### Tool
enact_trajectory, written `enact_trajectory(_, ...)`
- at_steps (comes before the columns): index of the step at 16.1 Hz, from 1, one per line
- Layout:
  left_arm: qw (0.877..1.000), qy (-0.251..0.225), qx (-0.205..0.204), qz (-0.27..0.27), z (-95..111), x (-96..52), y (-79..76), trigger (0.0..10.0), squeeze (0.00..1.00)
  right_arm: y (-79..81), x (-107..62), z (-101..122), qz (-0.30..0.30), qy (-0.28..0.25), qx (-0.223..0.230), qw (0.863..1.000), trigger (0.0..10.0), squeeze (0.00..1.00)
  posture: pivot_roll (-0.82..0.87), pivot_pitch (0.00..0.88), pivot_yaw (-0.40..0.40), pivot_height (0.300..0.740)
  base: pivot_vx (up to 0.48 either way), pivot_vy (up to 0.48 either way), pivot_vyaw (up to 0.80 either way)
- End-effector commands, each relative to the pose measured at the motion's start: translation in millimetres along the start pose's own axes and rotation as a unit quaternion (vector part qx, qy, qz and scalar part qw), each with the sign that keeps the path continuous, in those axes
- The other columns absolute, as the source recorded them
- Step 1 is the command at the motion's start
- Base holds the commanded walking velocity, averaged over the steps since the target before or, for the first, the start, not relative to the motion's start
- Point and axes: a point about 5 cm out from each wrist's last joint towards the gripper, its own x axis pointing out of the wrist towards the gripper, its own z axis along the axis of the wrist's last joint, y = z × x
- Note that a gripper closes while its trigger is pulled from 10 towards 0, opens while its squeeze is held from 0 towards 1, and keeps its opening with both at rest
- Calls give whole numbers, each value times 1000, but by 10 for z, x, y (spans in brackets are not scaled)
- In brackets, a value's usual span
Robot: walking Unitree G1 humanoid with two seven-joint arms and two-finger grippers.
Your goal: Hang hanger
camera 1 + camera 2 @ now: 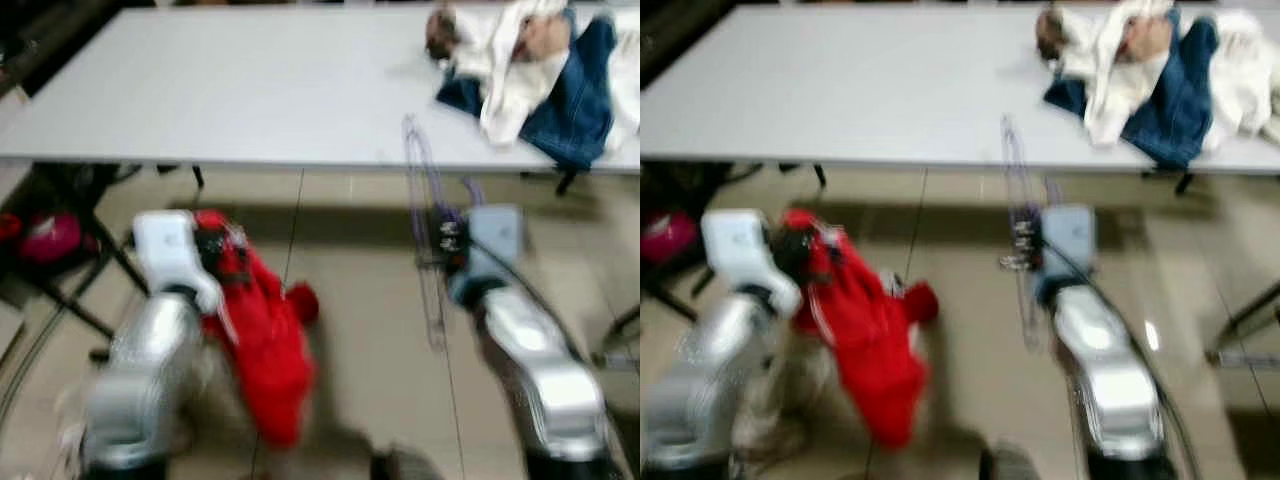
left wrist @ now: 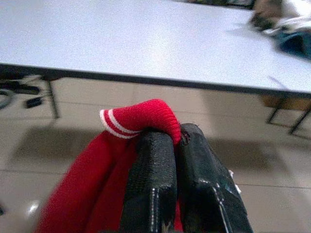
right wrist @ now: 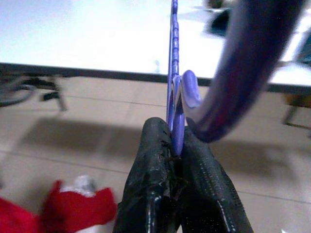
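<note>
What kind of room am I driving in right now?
Probably a home utility or laundry-sorting room: a long white folding table on a tiled floor, with a pile of clothes on it.

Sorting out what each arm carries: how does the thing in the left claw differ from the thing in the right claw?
The left claw is shut on a red garment, soft cloth hanging limp in folds; the right claw is shut on a purple hanger, thin, stiff and standing on edge. The red garment has a white-striped cuff; the purple hanger is plain with a curved hook. Both are held above the floor, short of the white table.
</note>
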Motion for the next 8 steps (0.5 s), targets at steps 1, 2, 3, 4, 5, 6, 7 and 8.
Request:
enact_trajectory(1, 1000, -25, 12, 13, 111, -16, 69, 10000, 0, 85, 10, 69, 27, -19, 13, 999, 10000, 0, -34, 104, 75, 740, 398, 0, 0)
enact_trajectory(2, 1000, -25, 12, 13, 111, -20, 70, 10000, 0, 96, 10, 71, 34, -20, 12, 999, 10000, 0, -34, 104, 75, 740, 401, 0, 0)
enact_trajectory(3, 1000, -25, 12, 13, 108, -28, 78, 10000, 0, 125, 6, 58, 44, -16, 15, 999, 10000, 0, -34, 104, 75, 740, 405, 0, 0)
enact_trajectory(4, 1000, -25, 13, 14, 105, -34, 86, 10000, 0, 144, 0, 46, 50, -10, 14, 999, 10000, 0, -34, 104, 75, 740, 401, 0, 0)
enact_trajectory(5, 1000, -24, 13, 15, 97, -36, 98, 10000, 0, 178, -18, 12, 60, 5, 10, 998, 10000, 0, -39, 103, 75, 740, 401, 0, 0)
enact_trajectory(6, 1000, -23, 13, 15, 93, -32, 98, 10000, 0, 183, -26, 5, 62, 7, 9, 998, 10000, 0, -46, 101, 81, 740, 401, 0, 0)
enact_trajectory(7, 1000, -24, 12, 10, 93, -11, 79, 10000, 0, 169, -34, 6, 65, 6, 10, 998, 10000, 0, -50, 96, 85, 740, 405, 0, 0)
enact_trajectory(8, 1000, -25, 12, 6, 99, 6, 56, 10000, 0, 164, -25, 29, 70, 2, 28, 997, 10000, 0, -53, 94, 87, 740, 401, 0, 0)
